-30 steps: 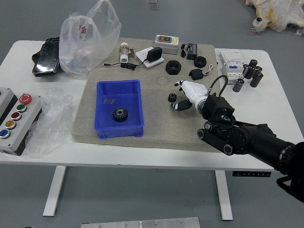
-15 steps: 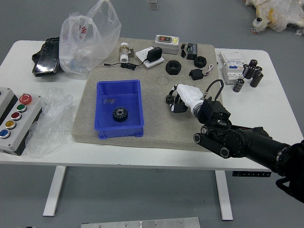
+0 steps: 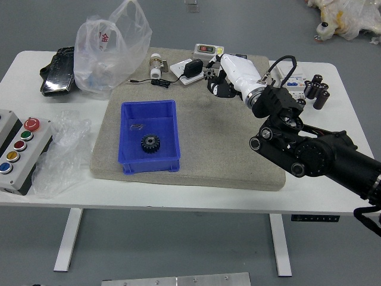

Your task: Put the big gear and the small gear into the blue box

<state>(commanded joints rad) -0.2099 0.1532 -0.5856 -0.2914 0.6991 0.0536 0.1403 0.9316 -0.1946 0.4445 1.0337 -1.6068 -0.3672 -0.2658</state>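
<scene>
Over the grey mat (image 3: 208,143), the right hand (image 3: 237,74) pinches the small gear (image 3: 209,74) in its fingertips.

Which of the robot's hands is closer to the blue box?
The right hand: in the picture it is up and to the right of the blue box. The left hand is out of view.

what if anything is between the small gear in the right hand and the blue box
Nothing visible stands between the small gear in the right hand and the blue box; only the mat shows between them. The black adapter sits beyond that route.
</scene>
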